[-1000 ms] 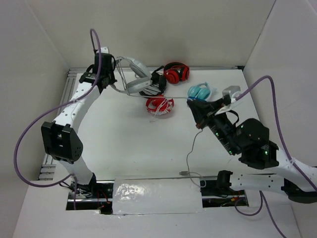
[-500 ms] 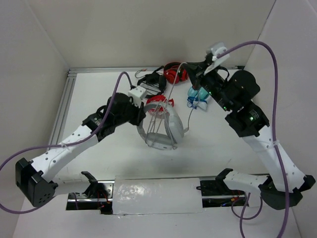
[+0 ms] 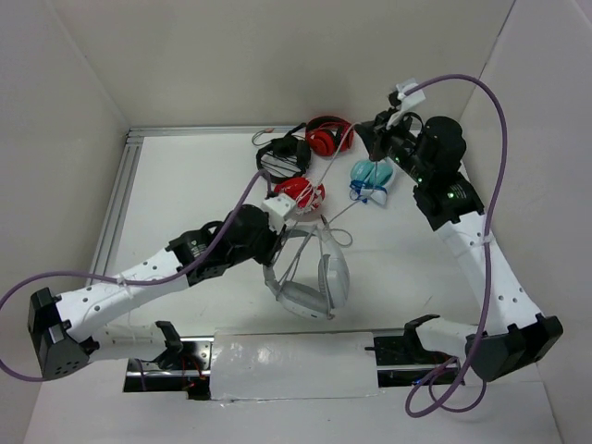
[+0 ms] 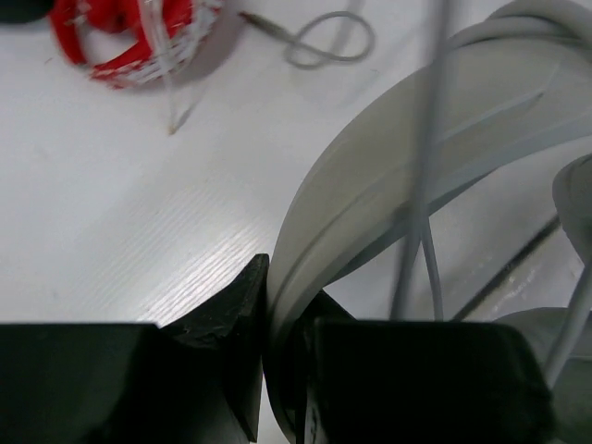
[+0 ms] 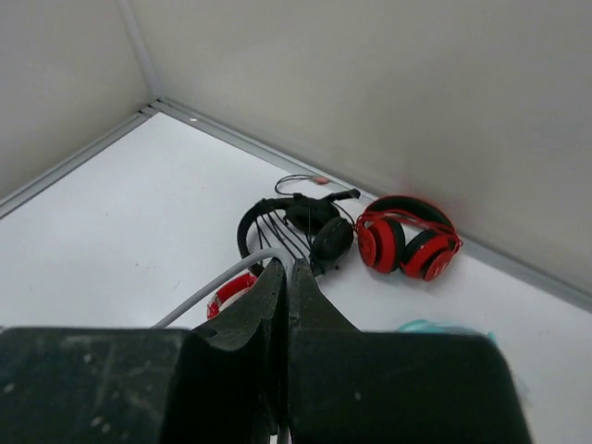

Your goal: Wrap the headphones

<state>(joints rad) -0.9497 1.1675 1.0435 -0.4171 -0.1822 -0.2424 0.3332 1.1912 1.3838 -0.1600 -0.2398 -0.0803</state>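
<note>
The light grey-white headphones hang over the middle of the table. My left gripper is shut on their wide headband, pinched between the black jaws of that gripper. Strands of the thin grey cable run across the band. From there the cable stretches up and back to my right gripper. That gripper is raised near the back wall and shut on the cable. A loose loop of cable with the plug lies on the table.
Other pairs lie along the back: black headphones, red headphones, a red pair wound with white cord and a light blue pair. White walls close in both sides and the back.
The left arm swung from the back left corner to the table's middle, carrying the headphones nearer. The right arm moved from the middle right to the back, pulling the cable taut.
</note>
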